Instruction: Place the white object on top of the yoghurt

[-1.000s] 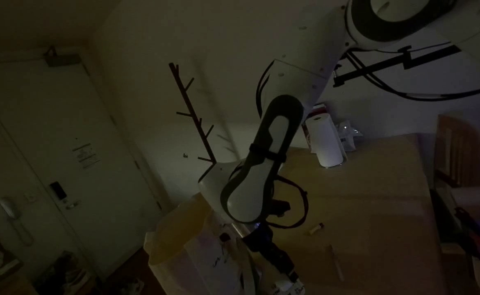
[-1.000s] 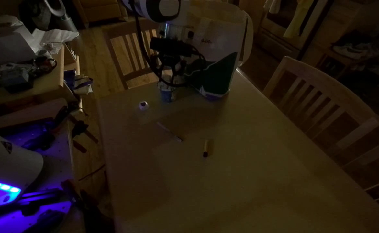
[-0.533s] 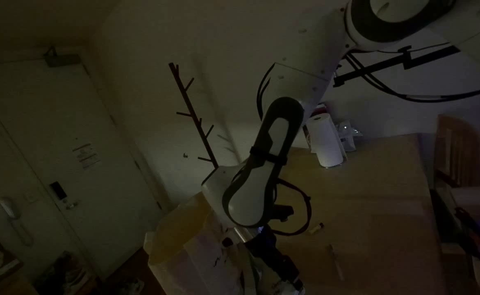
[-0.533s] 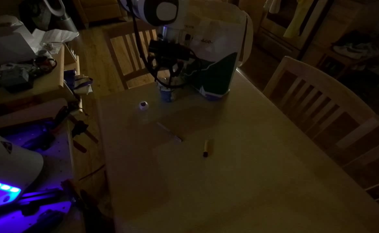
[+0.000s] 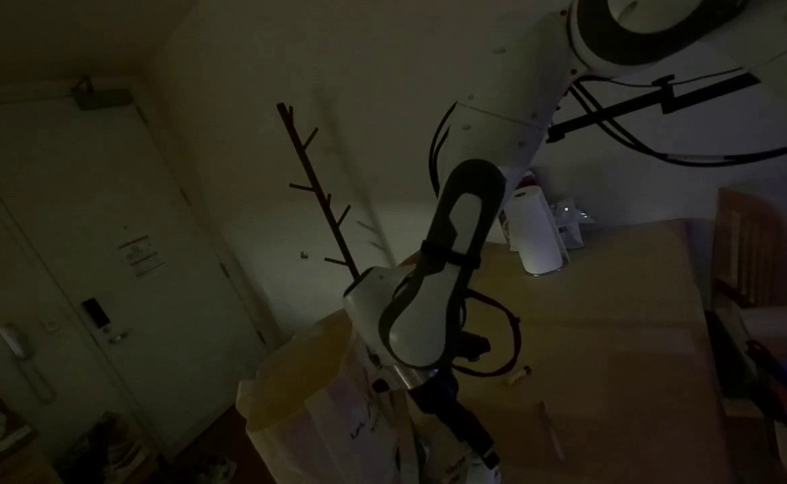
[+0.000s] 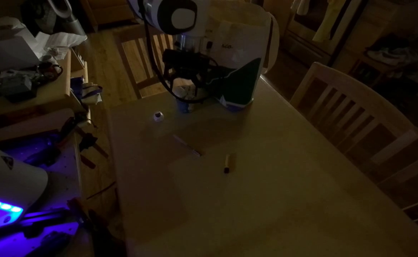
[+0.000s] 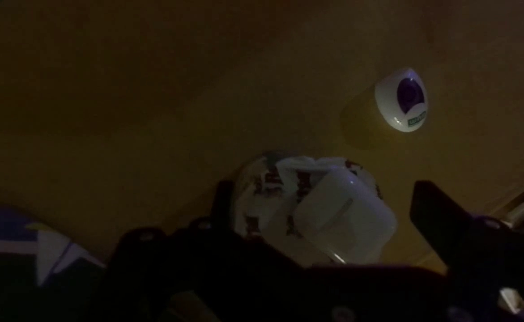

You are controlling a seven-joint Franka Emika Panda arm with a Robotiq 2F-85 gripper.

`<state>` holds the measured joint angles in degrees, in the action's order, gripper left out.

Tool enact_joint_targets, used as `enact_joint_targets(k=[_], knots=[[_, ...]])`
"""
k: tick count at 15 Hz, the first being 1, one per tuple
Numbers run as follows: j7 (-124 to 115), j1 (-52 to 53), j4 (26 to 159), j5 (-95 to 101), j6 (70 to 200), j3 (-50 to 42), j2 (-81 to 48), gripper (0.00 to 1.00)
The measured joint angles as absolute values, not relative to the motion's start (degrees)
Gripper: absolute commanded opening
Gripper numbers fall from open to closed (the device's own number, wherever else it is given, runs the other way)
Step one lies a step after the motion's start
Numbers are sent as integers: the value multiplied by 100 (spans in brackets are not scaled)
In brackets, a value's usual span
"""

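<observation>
The yoghurt [image 7: 262,203], a round pot with dark red print on its wrinkled white lid, stands on the table beside the shopping bag; its bluish side [image 6: 183,106] shows in an exterior view. Over the lid lies the white object [image 7: 355,214], a smooth rounded case with a slit, set towards the right edge in the wrist view. My gripper [image 7: 323,190] is open around both. One finger is close against the pot's left side, touching or nearly so. A gap separates the white object from the right finger [image 7: 436,214]. The pot's lower part is hidden in the wrist view.
A small white rounded item with a purple spot [image 7: 400,100] stands near the pot. A pen [image 6: 187,145] and a short yellow stick [image 6: 227,163] lie on the table. The tall shopping bag [image 6: 235,82] rises right beside the gripper. A paper roll [image 5: 534,232] stands further off.
My gripper has opened and let go of the white object, which now lies on the yoghurt. The arm has shifted a little to the side.
</observation>
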<state>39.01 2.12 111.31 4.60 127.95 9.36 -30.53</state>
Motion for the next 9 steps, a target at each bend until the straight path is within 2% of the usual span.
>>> enact_joint_targets(k=[9], knots=[[1243,400,12024,938,13148,337,-2270,100]])
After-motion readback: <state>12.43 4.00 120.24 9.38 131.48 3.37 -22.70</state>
